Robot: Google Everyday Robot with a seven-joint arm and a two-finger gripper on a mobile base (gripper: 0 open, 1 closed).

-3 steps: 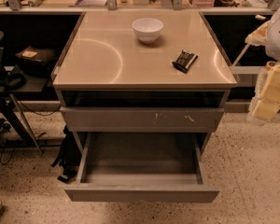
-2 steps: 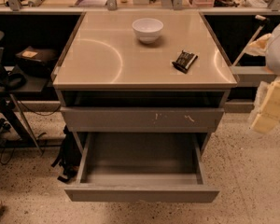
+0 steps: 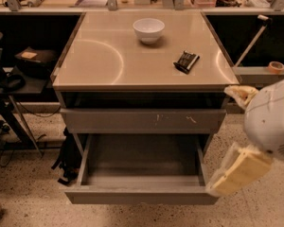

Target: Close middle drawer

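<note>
The middle drawer (image 3: 142, 196) stands pulled far out below the scratched grey front (image 3: 142, 121). Its plain flat front faces me and its grey box interior (image 3: 142, 155) is empty. My gripper (image 3: 239, 134) is at the right of the cabinet, on a white rounded wrist. Its two pale yellow fingers are spread wide apart. The upper finger is by the cabinet's top right corner, and the lower finger (image 3: 236, 171) is beside the drawer's right front corner. It holds nothing. The lowest front is hidden under the open drawer.
A white bowl (image 3: 148, 30) and a small black object (image 3: 186, 61) lie on the cabinet top (image 3: 99, 60). A black bag (image 3: 66, 161) sits on the floor at the cabinet's left, beside a dark stand (image 3: 9, 108). A tape roll (image 3: 276, 67) rests on the right shelf.
My gripper has moved left and down, from the right edge of view to the open drawer's right front corner. The drawer has not moved.
</note>
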